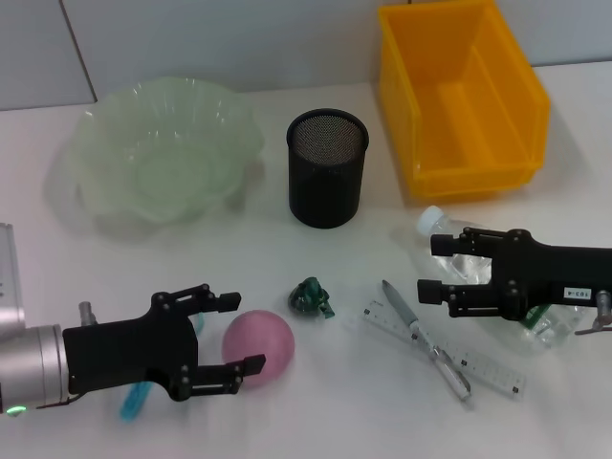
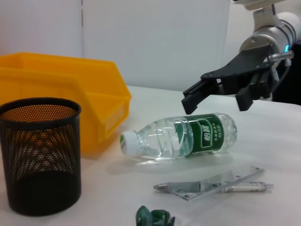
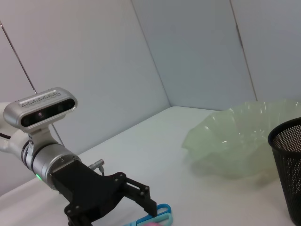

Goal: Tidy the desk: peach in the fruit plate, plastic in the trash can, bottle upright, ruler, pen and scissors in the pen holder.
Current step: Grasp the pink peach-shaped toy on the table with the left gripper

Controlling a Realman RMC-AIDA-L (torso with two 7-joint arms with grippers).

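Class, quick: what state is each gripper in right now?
Left gripper: open, fingers either side of the peach, not closed on it.
Right gripper: open above the lying bottle, holding nothing.

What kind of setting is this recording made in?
Probably a lab desk mock-up rather than a real office: a plain white desk against bare wall panels, staged with a pen holder, a trash can and a fruit plate.

Our left gripper (image 1: 229,332) sits at the head view's lower left, fingers spread wide; our right gripper (image 1: 427,266) at middle right, likewise spread.
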